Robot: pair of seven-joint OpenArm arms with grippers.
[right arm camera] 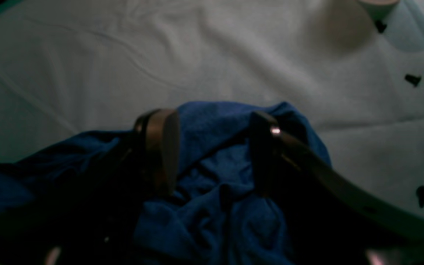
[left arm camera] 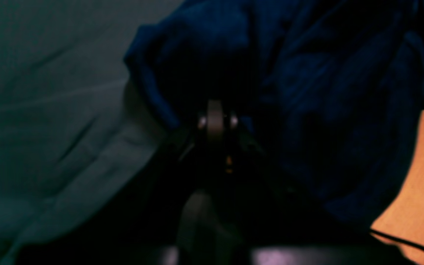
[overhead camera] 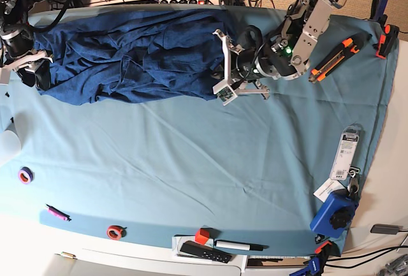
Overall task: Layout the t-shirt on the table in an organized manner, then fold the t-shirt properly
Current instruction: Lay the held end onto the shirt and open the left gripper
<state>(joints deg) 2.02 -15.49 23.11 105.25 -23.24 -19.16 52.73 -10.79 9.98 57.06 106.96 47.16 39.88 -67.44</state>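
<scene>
The t-shirt [overhead camera: 127,53] lies bunched along the far side of the table [overhead camera: 191,161], stretched between the two arms. The left claw [overhead camera: 224,65] sits at its one end, closed tight on a fold of cloth there; the right claw [overhead camera: 29,65] stands open at the other end, its fingers [right arm camera: 160,147] straddling a hump of fabric. The base view shows the whole crumpled length and both ends; the left wrist view, dark and blurred, shows only cloth heaped around the claw tip. The shirt looks navy, rumpled and deeply creased.
</scene>
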